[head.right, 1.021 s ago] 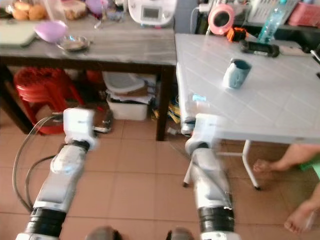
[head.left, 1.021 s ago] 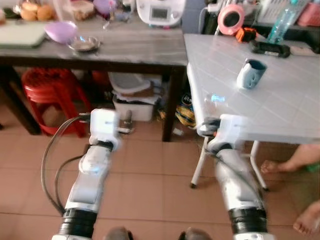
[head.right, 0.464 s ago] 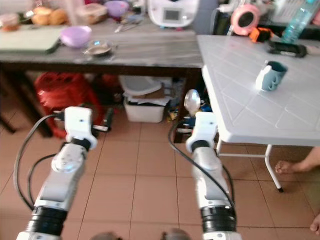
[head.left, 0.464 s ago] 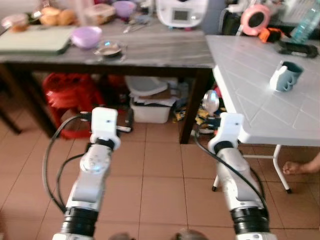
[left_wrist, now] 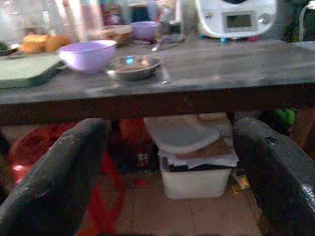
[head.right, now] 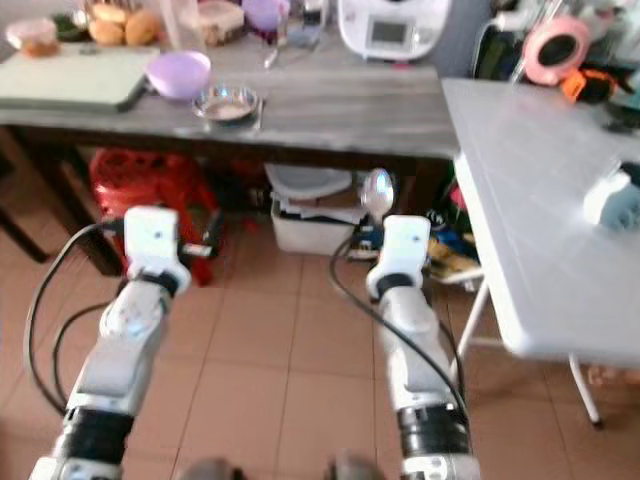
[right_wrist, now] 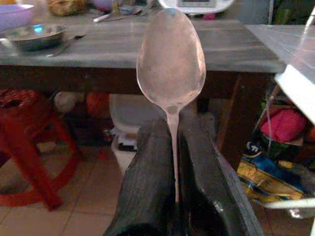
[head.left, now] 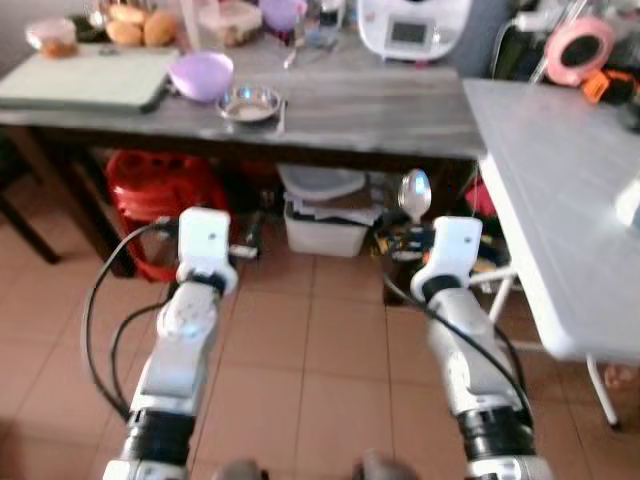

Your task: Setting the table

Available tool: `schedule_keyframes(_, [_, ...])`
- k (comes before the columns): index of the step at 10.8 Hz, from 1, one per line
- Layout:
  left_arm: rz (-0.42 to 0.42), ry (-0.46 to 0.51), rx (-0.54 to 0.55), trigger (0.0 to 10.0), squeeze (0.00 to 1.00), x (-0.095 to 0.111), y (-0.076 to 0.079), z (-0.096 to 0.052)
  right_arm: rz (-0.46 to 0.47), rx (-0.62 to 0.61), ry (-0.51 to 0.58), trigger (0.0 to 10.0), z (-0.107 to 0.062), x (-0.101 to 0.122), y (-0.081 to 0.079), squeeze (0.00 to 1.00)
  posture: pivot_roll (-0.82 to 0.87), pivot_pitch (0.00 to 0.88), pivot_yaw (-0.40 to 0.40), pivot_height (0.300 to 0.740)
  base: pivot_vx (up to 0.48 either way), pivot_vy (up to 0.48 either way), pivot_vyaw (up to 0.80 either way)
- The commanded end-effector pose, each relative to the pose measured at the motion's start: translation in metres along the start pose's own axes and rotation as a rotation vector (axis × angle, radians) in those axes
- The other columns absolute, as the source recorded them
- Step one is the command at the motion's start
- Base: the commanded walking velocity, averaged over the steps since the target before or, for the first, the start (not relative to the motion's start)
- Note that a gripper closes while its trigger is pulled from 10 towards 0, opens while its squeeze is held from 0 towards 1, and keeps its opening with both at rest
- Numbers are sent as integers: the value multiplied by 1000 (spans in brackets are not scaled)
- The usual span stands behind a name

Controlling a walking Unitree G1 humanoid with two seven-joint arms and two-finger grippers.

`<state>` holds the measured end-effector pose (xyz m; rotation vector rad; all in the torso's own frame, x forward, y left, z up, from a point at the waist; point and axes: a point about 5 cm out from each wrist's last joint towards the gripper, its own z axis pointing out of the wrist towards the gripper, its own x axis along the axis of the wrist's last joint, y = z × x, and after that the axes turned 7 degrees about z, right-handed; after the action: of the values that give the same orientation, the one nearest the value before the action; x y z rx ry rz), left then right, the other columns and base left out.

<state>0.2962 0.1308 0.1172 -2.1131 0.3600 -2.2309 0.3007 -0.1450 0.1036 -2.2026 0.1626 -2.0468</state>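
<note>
The right gripper [right_wrist: 173, 162] stays clamped on the spoon [right_wrist: 171, 59], the left gripper [left_wrist: 162, 162] open, while the view has swung from the white table [head.left: 560, 200] toward the dark counter [head.left: 330, 105].

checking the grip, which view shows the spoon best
The right wrist view: the spoon stands large, bowl up, its handle pinched between the right gripper fingers. Both eye views show a small bowl above that wrist.

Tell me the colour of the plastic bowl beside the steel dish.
Light purple bowl, clearest in the left wrist view.
</note>
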Motion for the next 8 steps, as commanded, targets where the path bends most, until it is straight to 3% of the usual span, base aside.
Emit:
schedule_keyframes(1, [-1,26,-30,10000,0,6,8,1,-15,-30,14,10000,-1,3,10,0,27,0,-17,740,394,270,0])
schedule_keyframes(8, [9,54,-31,10000,0,11,10,2,-39,-10,12,10000,-1,1,6,0,32,0,-14,740,407,228,0])
